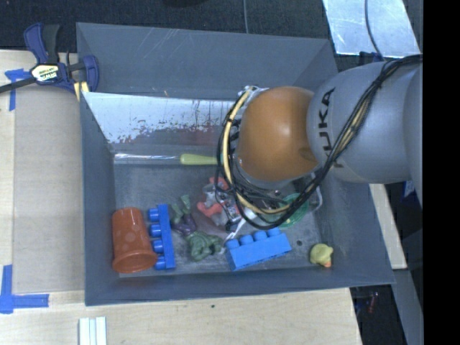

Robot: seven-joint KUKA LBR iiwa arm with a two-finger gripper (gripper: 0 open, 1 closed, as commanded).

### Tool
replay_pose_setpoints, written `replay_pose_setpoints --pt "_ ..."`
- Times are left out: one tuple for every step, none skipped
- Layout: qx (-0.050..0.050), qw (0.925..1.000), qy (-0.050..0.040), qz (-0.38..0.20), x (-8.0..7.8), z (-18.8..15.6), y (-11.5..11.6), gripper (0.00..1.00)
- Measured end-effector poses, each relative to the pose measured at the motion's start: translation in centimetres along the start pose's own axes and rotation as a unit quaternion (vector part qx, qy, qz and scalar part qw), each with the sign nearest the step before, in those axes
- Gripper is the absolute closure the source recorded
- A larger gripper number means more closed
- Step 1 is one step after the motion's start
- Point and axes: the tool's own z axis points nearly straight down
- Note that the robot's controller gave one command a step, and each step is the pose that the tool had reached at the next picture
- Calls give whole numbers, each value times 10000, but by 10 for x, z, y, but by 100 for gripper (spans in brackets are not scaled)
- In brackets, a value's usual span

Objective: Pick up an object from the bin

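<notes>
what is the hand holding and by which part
Cannot be told: the hand is in the heap of small toys beside the blue plastic studded brick, under the arm's orange cover.

An orange cup (133, 239) lies on its side at the front left of the bin (215, 286), with a long blue studded block (162, 237) touching its right side. A small yellow toy (321, 254) sits apart at the front right. A pale green stick (198, 159) lies level near the back.
</notes>
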Motion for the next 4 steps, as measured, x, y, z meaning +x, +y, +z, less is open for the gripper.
replay_pose_setpoints --pt "3 10000 -1 -5 -1 -39 3 100" --pt "24 9986 -65 -523 -18 -6 13 100" --pt "2 9980 2 -627 -20 -39 18 100" --pt "-4 9965 5 -835 -19 -124 13 100"
